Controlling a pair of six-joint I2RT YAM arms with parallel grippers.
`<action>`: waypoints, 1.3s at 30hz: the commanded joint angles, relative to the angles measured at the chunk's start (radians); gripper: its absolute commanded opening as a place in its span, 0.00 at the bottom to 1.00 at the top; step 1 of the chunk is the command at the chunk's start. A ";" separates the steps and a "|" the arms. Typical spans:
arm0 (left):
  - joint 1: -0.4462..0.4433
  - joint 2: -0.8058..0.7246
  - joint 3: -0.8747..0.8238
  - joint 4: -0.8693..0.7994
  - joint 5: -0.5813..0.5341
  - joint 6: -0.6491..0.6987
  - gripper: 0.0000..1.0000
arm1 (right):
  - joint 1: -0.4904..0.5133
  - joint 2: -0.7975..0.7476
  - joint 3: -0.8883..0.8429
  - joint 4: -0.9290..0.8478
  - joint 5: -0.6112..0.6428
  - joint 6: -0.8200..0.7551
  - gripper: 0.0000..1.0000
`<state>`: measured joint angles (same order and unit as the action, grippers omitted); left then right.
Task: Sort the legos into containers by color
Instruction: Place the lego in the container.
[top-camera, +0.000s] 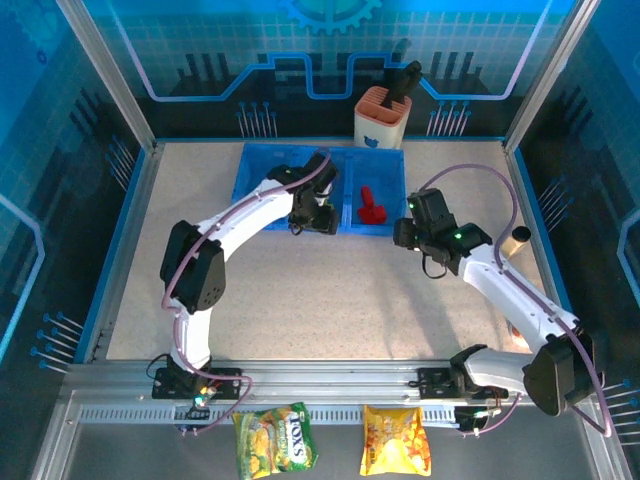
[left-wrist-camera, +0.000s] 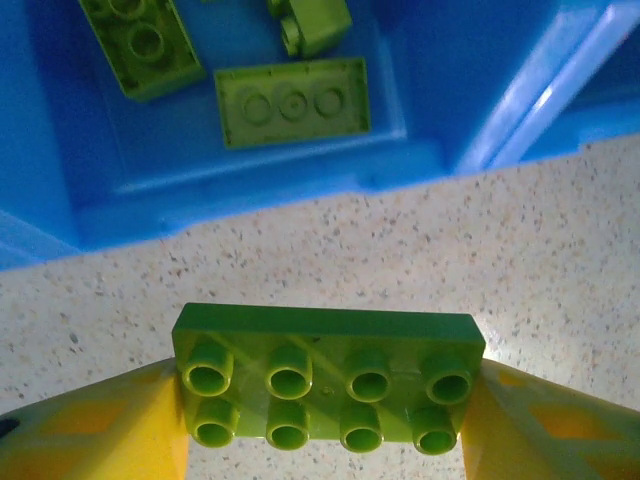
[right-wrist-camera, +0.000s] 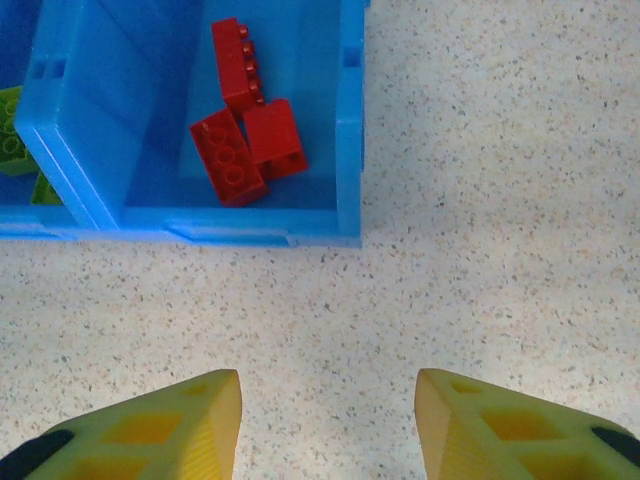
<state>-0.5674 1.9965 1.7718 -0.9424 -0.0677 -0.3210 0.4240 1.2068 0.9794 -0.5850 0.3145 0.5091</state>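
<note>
Table (top-camera: 300, 300): a speckled pale top inside a blue-walled cell, with both arms bolted at its near edge.
Tray (top-camera: 262, 165): a low blue tray with dividers at the far centre of the table.
Left arm (top-camera: 240, 225): arcs from the near left up to the tray's near edge.
Right arm (top-camera: 510, 290): reaches from the near right toward the tray's right end.
Holder (top-camera: 382, 118): an orange-and-white cylinder standing just beyond the tray's far right corner.
Bags (top-camera: 275, 440): two snack packets lying side by side on the dark surface in front of the table's near rail.
Left gripper (left-wrist-camera: 325, 420): yellow fingers (left-wrist-camera: 110, 430) clamped on the two short ends of a green brick.
Right gripper (right-wrist-camera: 328, 420): jaws apart and empty, over bare table just near of the tray.
Green brick (left-wrist-camera: 330, 375): studs facing the wrist camera, held over the table just near of the tray.
Red bricks (right-wrist-camera: 245, 140): three clustered in the tray's right compartment.
Green bricks (left-wrist-camera: 290, 100): three lying loose in a compartment left of the reds.
</note>
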 joint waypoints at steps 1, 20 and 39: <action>0.023 0.052 0.100 -0.054 -0.014 0.048 0.64 | -0.015 -0.040 -0.025 -0.044 0.019 0.023 0.51; 0.129 0.418 0.636 -0.051 -0.041 0.070 0.64 | -0.010 -0.217 -0.094 -0.175 0.060 0.054 0.51; 0.152 0.513 0.498 0.317 -0.046 0.059 0.66 | -0.008 -0.271 -0.145 -0.210 0.077 0.072 0.51</action>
<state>-0.4160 2.4756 2.2749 -0.6708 -0.0940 -0.2592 0.4244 0.9524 0.8448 -0.7677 0.3706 0.5613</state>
